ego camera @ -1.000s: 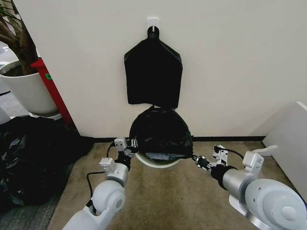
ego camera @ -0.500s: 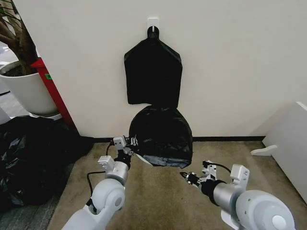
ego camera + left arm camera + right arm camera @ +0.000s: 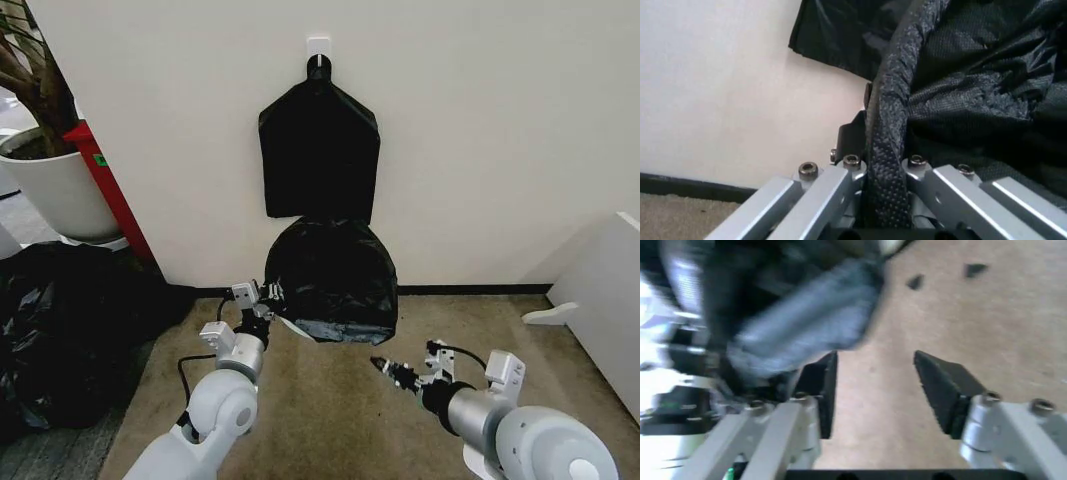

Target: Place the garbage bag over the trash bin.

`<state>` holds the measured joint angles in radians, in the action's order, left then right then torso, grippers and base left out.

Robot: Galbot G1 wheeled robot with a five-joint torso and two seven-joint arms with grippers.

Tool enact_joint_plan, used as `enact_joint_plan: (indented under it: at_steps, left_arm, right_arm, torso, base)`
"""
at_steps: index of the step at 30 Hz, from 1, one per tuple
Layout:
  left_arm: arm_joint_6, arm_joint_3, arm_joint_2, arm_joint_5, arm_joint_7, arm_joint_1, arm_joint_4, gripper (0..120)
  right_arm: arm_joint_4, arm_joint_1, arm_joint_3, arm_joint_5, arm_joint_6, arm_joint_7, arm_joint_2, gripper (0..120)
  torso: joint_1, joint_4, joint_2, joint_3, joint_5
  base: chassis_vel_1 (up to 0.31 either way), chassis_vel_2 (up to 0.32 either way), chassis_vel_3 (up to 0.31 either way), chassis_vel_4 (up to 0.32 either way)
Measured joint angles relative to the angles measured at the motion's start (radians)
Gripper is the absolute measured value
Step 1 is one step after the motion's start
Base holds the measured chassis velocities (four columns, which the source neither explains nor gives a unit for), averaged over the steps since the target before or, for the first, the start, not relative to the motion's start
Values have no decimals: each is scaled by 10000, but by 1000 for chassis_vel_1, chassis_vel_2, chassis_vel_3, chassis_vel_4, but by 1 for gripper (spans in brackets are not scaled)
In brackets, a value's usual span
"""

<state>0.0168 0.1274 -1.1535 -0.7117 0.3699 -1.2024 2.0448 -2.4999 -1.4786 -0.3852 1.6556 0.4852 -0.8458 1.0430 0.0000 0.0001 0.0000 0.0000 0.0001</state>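
Currently: left end effector (image 3: 262,303) pinching garbage bag (image 3: 333,282) hem | right end effector (image 3: 384,366) spread, empty | bag light, limp, slippery; grip rolled hem.

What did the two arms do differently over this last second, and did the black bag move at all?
The right gripper let go of the garbage bag and drew back over the carpet, fingers now open and empty. The bag barely moved, already down over the trash bin, leaving just a sliver of white rim showing. The left gripper stayed clamped on the bag's edge. The black bundle on the wall hook hangs unchanged.
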Motion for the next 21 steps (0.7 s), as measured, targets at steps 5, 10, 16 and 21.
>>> enact_joint_plan:
  at_steps: [5,10,16,21]
  left_arm:
    - [23,-123,34,-214,-47,32,-229,2]
    - [178,-221,43,-281,-17,47,-238,2]
    - [259,-299,31,-294,9,7,-96,2]
    - [261,-301,58,-199,-8,-97,1,2]
  right_arm:
    - [-1,-383,46,-674,67,1717,6,61]
    - [-1,-482,52,-770,68,2254,71,77]
    - [-1,-383,13,-770,-81,2309,27,93]
    - [-1,-395,29,-828,-183,2108,29,74]
  torso:
    - [0,-1,0,0,-3]
    - [0,-1,0,0,-1]
    - [0,-1,0,0,-1]
    - [0,-1,0,0,-2]
  base:
    - [0,0,0,0]
    - [0,0,0,0]
    - [0,0,0,0]
    - [0,0,0,0]
